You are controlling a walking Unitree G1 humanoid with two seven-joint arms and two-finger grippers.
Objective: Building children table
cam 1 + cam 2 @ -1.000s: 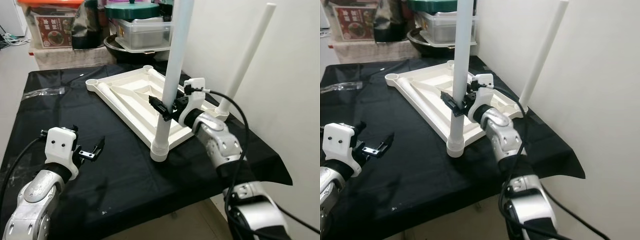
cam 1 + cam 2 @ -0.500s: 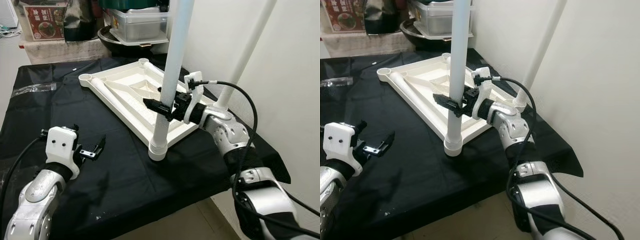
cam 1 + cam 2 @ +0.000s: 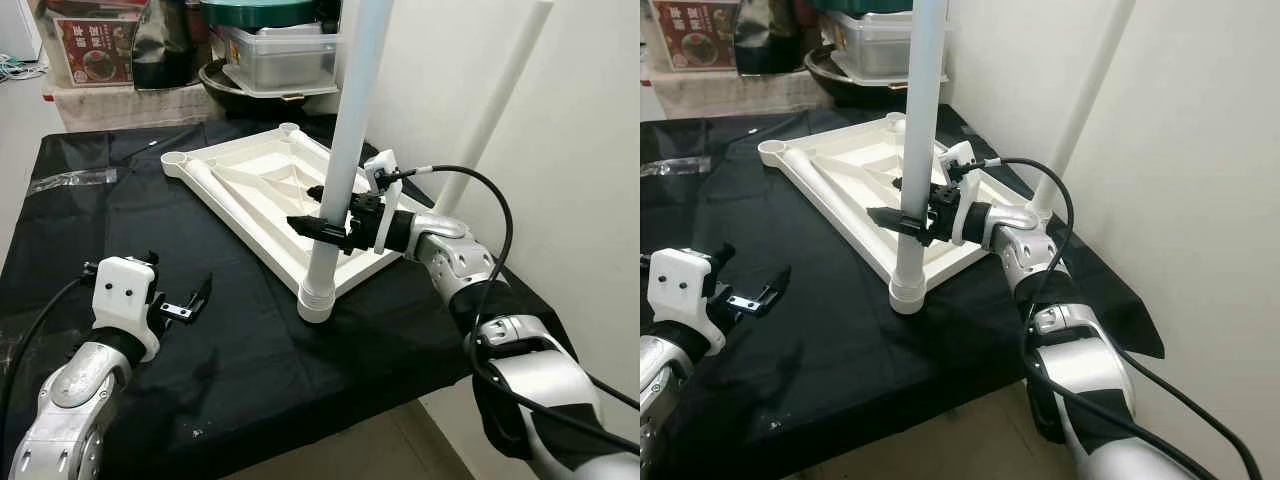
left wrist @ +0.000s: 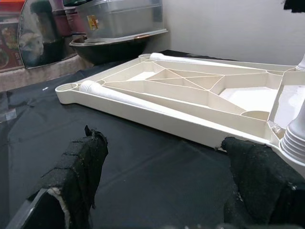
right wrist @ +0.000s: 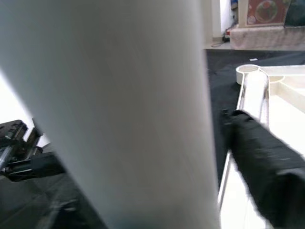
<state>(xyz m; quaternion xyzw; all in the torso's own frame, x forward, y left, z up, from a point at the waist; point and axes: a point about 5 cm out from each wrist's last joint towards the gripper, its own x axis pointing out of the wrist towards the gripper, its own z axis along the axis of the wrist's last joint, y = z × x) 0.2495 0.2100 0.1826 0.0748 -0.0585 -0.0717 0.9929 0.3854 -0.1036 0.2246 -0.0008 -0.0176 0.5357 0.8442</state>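
White tabletop [image 3: 262, 190] lies upside down on black-covered bench [image 3: 120, 240], near corner carrying upright white leg [image 3: 345, 150] seated in its socket. Second leg [image 3: 492, 110] stands at the wall-side corner. Right end effector [image 3: 322, 222] sits at lower part of the near leg, black fingers either side of it, open around the tube. Left end effector [image 3: 185, 300] rests on the bench cloth, well apart from tabletop, fingers [image 4: 78, 164] spread open, holding nothing. Storage tubs [image 3: 275, 55] behind the bench.
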